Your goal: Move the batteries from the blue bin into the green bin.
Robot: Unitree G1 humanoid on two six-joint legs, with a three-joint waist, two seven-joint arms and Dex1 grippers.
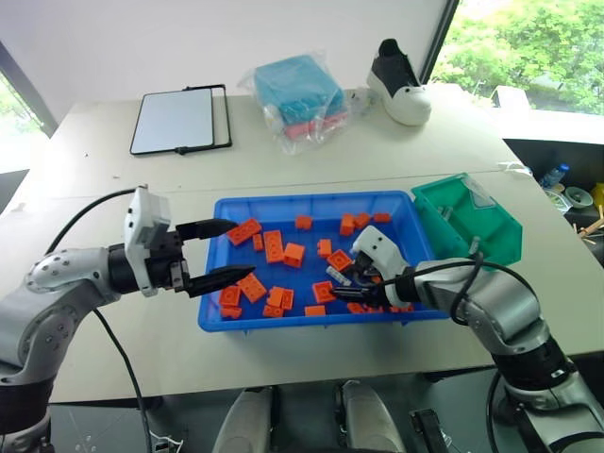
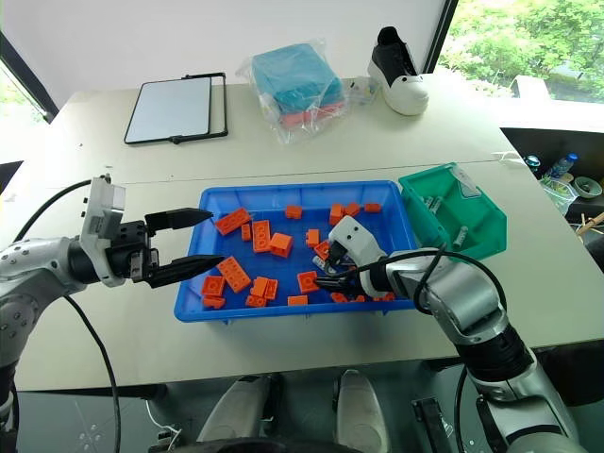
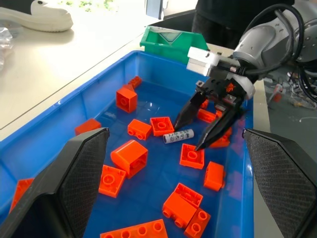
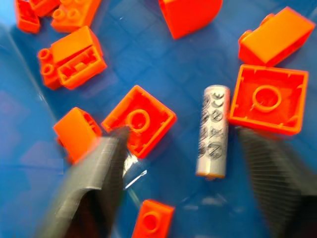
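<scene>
Right gripper [image 3: 203,133]: down in the blue bin [image 1: 219,274], right half, fingers spread and straddling a battery [image 3: 178,136] without touching it.
Battery: lying flat on the bin floor between the two fingers, orange bricks [image 1: 276,246] close on either side.
Left gripper [image 1: 226,252]: hovering level over the bin's left rim, fingers spread wide, nothing between them.
Blue bin: near the table's [image 1: 94,160] near edge, bricks scattered all over it.
Green bin [image 1: 491,236]: just right of the blue bin, touching its far right corner; a few grey batteries [image 2: 436,204] inside.
Far side: a whiteboard [image 1: 175,121] left, a bagged teal bundle [image 1: 297,94] centre, a shoe [image 1: 401,85] right.
</scene>
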